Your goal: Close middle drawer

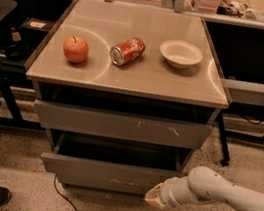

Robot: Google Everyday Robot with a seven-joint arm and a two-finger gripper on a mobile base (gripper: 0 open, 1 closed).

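Speckled floor (17,179), grey cabinet (126,78) dead centre, with an apple (76,49), a tipped soda can (127,51) and a white bowl (180,53) on top. The middle drawer (105,170) sits under the scratched drawer front (118,124). It's pulled out toward you, with its dark box interior showing behind the front panel. The gripper (155,199) is low at the 5 o'clock corner of that panel, touching it or very nearly. It's pressed together, not spread.

For the push: contact that far toward the 3 o'clock end tends to rack a wide drawer, so I'd say slide toward the middle of the panel first. Then you push flat and steady toward 12 o'clock, and don't let the gripper slip under the bottom edge.

Orientation: its long axis runs 9 to 3 o'clock, the front faces 6 o'clock, and closing travel goes 6 to 12.
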